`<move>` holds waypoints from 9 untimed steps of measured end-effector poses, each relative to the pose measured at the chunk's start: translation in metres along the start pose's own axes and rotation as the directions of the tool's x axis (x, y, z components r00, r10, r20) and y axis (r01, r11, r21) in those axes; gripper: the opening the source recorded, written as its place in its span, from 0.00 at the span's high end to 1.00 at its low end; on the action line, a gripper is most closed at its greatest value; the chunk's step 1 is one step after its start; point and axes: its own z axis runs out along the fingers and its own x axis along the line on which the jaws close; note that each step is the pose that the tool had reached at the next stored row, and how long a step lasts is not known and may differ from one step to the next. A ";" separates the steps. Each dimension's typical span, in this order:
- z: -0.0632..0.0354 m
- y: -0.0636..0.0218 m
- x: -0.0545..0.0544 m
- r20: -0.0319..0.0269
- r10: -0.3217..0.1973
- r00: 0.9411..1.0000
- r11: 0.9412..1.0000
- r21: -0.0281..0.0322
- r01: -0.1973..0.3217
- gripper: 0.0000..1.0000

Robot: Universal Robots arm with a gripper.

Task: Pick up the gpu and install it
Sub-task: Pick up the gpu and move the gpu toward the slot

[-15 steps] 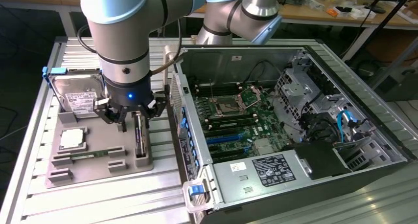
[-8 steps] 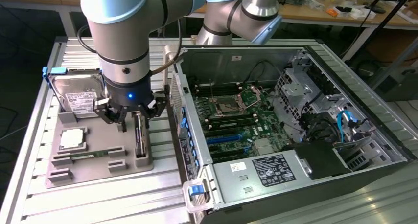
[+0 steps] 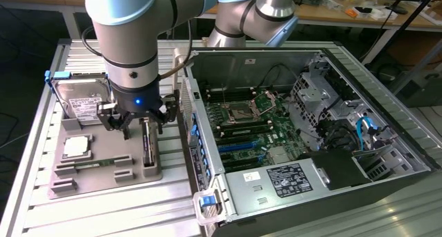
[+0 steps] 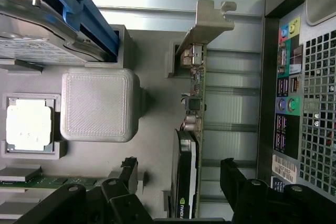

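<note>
Tower case [image 3: 407,149] lies open across the right half of the exterior view, motherboard exposed. Robot arm [image 3: 131,35] comes down from the upper left of that frame over a grey holder tray [image 3: 103,182] in the lower left. On the tray, the hard drive [image 3: 79,100] sits at the far end. The gpu [image 3: 148,144] [image 4: 190,145] stands on edge in a slot along the side nearest the case, its metal bracket pointing away from the wrist camera. The gripper [image 3: 143,127] [image 4: 178,182] hangs directly above the card with its fingers spread, one on each side. They seem clear of it, though the low angle makes contact hard to judge. A processor [image 3: 76,145] and memory stick [image 3: 93,164] lie further left.
</note>
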 end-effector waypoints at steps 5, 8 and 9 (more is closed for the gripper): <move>0.0000 0.0000 0.000 0.000 0.000 1.000 1.000 0.000 0.000 0.34; 0.0000 0.0000 0.000 0.000 0.000 1.000 1.000 0.000 0.000 0.53; 0.0000 0.0000 0.000 0.000 0.000 1.000 1.000 0.000 0.000 0.53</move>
